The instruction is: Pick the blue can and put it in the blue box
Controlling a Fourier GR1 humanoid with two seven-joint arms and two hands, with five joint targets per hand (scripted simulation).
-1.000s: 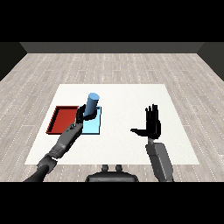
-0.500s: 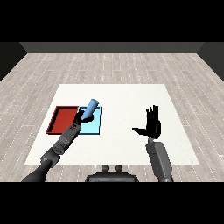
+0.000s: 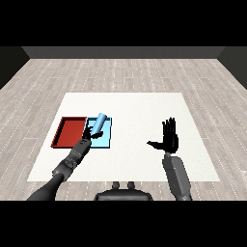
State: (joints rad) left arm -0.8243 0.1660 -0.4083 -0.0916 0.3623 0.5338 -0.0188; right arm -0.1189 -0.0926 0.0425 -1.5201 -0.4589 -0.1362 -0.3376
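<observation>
A white square counter [image 3: 135, 103] stands on a grey wood-plank floor [image 3: 58, 77]. Near its left side two shallow trays lie side by side and touching: a red rectangular tray [image 3: 67, 137] on the left and a light blue rectangular tray [image 3: 106, 141] on the right. The left hand [image 3: 87, 139], black with a grey forearm reaching in from the lower left corner, is over the near left part of the light blue tray, its fingers open at the lower end of a light blue cylindrical can [image 3: 98, 123]. The can is tilted, its top leaning away and to the right, and it is over the light blue tray; whether its base touches the tray floor cannot be told. The right hand [image 3: 169, 141] is well apart, over the right half of the counter, raised upright with straight fingers spread and the thumb pointing left, holding nothing.
</observation>
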